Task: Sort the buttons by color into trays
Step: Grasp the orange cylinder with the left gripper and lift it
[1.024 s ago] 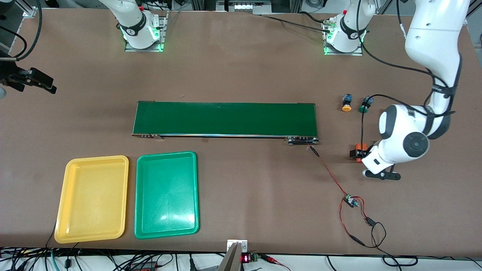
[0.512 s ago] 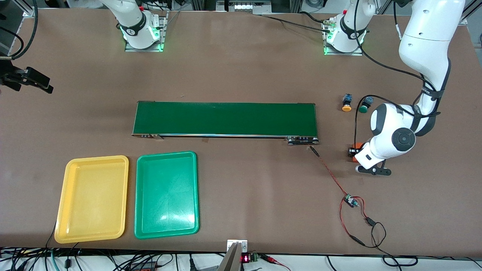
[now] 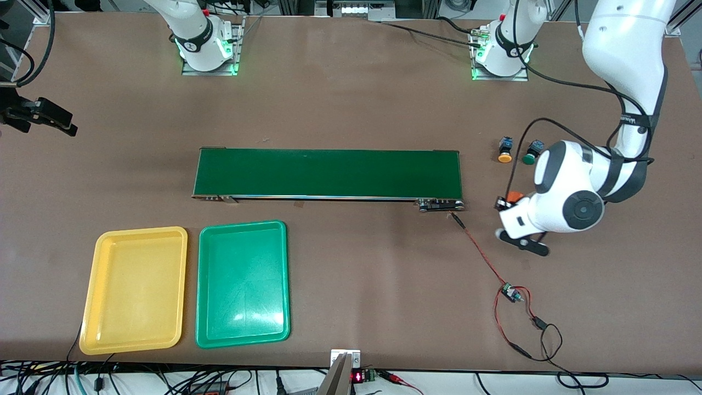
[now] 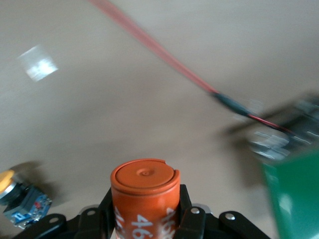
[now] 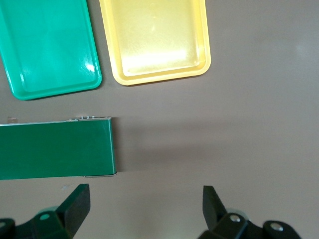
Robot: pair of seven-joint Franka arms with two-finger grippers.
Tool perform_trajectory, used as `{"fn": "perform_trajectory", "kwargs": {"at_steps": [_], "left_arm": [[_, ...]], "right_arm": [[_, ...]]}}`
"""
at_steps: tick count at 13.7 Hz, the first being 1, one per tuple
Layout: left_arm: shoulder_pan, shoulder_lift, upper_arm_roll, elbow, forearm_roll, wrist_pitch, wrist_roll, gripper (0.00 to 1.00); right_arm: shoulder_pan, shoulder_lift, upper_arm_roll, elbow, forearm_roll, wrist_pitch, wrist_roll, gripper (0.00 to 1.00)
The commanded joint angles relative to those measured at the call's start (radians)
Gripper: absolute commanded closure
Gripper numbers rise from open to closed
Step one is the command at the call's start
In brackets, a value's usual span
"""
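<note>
Two buttons stand on the table past the conveyor's end on the left arm's side, one with a yellow-orange cap (image 3: pixel 504 150) and one with a green cap (image 3: pixel 531 153). My left gripper (image 3: pixel 509 202) is above the table beside them, shut on an orange cylinder (image 4: pixel 144 191) with white print, held upright. The yellow-capped button (image 4: pixel 17 201) shows at the edge of the left wrist view. The yellow tray (image 3: pixel 134 291) and the green tray (image 3: pixel 243 285) lie side by side, both empty. My right gripper (image 5: pixel 146 199) waits open and empty, high over the right arm's end of the table.
A long dark green conveyor belt (image 3: pixel 329 173) lies across the middle of the table. A red wire (image 3: pixel 482 258) runs from its end to a small circuit board (image 3: pixel 510 292) and a cable loop nearer the front camera.
My left gripper closed on the orange cylinder, lifted it off the table and carried it toward the conveyor's end. The right arm barely moved.
</note>
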Motion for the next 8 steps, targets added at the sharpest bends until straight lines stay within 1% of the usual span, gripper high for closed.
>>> {"fn": "perform_trajectory", "kwargs": {"at_steps": [1,3,4,5,6,8], "left_arm": [[0.005,-0.018,-0.072,0.033,0.015,-0.076,0.156,0.89],[0.005,-0.023,-0.151,0.017,0.017,-0.086,0.271,0.9],[0.011,-0.028,-0.181,-0.009,0.017,-0.089,0.321,0.9],[0.011,-0.029,-0.208,-0.035,0.018,-0.086,0.378,0.9],[0.002,-0.031,-0.215,-0.059,0.02,-0.078,0.412,0.9],[-0.014,-0.035,-0.261,-0.107,0.032,-0.043,0.42,0.91]], "right_arm": [[-0.002,0.002,0.004,0.018,0.018,-0.019,-0.014,0.0],[0.001,0.002,0.007,0.018,0.018,-0.019,-0.014,0.0],[0.0,0.004,0.007,0.018,0.018,-0.019,-0.013,0.0],[-0.002,0.005,0.007,0.016,0.018,-0.019,-0.013,0.0],[-0.005,0.005,0.007,0.016,0.018,-0.019,-0.013,0.0],[-0.006,0.007,0.007,0.016,0.018,-0.019,-0.01,0.0]]}}
